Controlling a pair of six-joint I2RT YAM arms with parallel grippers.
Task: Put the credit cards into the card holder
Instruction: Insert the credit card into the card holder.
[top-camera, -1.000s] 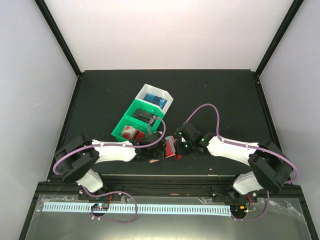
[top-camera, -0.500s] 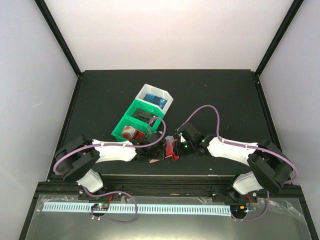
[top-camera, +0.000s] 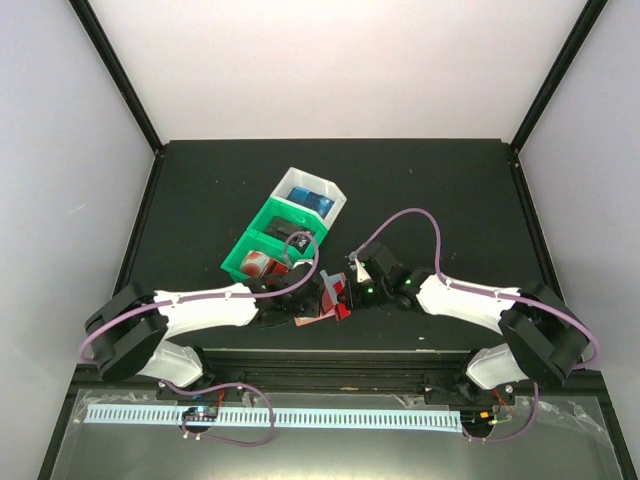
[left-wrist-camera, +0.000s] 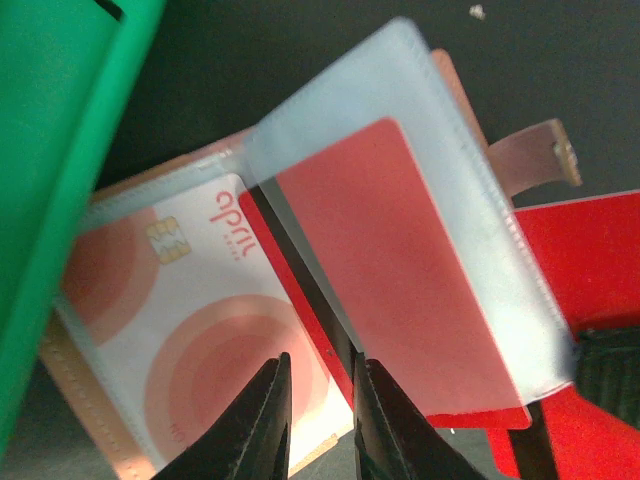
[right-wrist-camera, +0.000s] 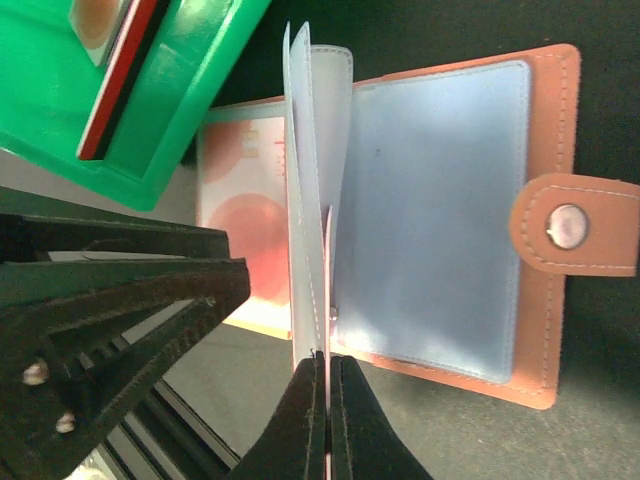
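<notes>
Where the two arms meet at the lower centre of the overhead view, the card holder (top-camera: 324, 300) lies open on the black table (top-camera: 450, 190). It sits just below and to the right of the green bin (top-camera: 262, 248), and a white bin (top-camera: 312, 198) adjoins that bin's upper right.

In the right wrist view the right gripper (right-wrist-camera: 327, 365) is closed tight on the lower edge of one clear leaf (right-wrist-camera: 305, 180), which it holds upright from the spine like a turned page. The snap tab (right-wrist-camera: 566, 226) projects at the right edge of the frame.

In the left wrist view the left gripper (left-wrist-camera: 320, 378) shows at the bottom centre, its fingers (left-wrist-camera: 262, 425) only narrowly apart. The lower edge of a red card (left-wrist-camera: 400, 285) runs down into that gap, but whether the pads press on it cannot be told. This card sits mostly inside a raised clear sleeve at the centre right of the frame, its lower edge protruding. A red-and-white card (left-wrist-camera: 190, 335), chip uppermost, lies flat in the sleeve at the lower left, next to the green bin wall.
</notes>
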